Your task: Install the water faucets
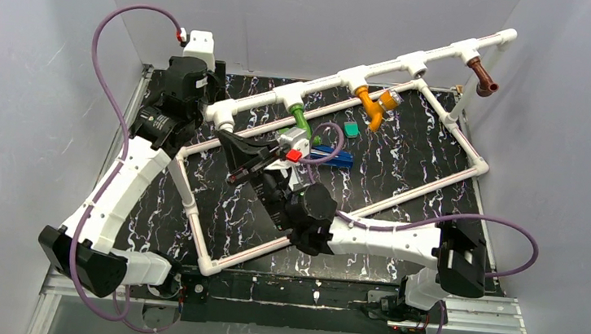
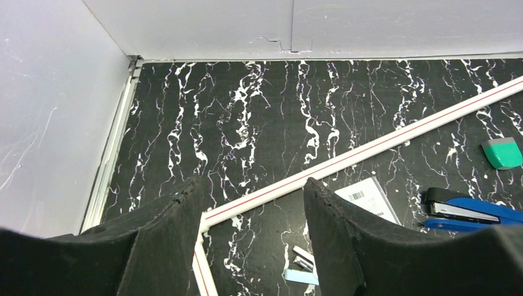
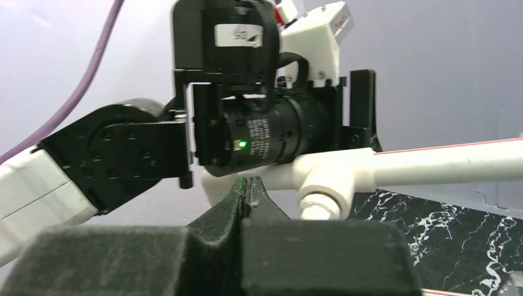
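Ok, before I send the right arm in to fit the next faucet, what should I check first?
1. Right hand carrying a faucet: not ok; it is shut with nothing between its fingers.
2. Left hand free: ok; it is open and empty over the table.
3. Tee fitting ahead of the right hand unoccupied: not ok; its mouth has a white piece in it.
4. Room around that tee: not ok; the left arm's wrist sits right behind it.
5. Green faucet, orange faucet and brown faucet on the pipe: ok.
6. A loose faucet to pick up: cannot tell; none shows.
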Available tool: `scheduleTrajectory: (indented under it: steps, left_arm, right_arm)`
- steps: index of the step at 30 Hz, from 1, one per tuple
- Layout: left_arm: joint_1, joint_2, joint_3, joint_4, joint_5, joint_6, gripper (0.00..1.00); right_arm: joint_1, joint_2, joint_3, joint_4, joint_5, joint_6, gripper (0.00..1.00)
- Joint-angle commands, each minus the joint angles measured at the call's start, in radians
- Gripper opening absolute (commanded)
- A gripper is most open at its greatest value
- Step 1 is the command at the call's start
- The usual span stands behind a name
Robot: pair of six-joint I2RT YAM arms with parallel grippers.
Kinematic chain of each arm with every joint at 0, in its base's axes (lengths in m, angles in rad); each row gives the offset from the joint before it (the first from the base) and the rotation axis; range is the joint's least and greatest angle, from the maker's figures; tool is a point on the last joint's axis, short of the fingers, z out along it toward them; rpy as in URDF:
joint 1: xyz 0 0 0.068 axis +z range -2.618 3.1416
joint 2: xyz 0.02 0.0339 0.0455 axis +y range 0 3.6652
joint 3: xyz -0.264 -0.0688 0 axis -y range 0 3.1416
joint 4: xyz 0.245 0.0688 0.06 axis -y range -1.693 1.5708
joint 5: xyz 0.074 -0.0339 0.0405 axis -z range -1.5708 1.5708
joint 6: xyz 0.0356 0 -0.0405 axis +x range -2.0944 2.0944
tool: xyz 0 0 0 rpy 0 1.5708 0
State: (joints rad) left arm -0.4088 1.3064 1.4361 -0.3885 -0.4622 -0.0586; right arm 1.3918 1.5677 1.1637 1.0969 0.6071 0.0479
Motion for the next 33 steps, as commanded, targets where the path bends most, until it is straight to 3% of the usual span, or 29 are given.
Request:
scheduleTrajectory:
  steps: [1, 11, 22, 27, 33]
  left_arm:
    - [-0.047, 0.077, -0.095, -0.245, 0.073, 0.0, 0.58]
    - [-0.048, 0.088, -0.092, -0.245, 0.069, 0.001, 0.59]
    - [-0.048, 0.095, -0.091, -0.245, 0.063, 0.001, 0.58]
    - [-0.048, 0.107, -0.085, -0.249, 0.067, 0.002, 0.58]
    - [-0.049, 0.112, -0.082, -0.251, 0.068, 0.002, 0.58]
  right_arm:
    - [-0.018, -0.013, 0.01, -0.046, 0.006, 0.048, 0.01]
    - [-0.017, -0.106, -0.009, -0.146, -0.11, -0.113, 0.42]
    - [-0.015, -0.199, 0.021, -0.458, -0.368, -0.404, 0.72]
    - [-0.01, -0.211, 0.006, -0.508, -0.368, -0.603, 0.81]
    - [0.011, -0.163, 0.002, -0.465, -0.301, -0.826, 0.82]
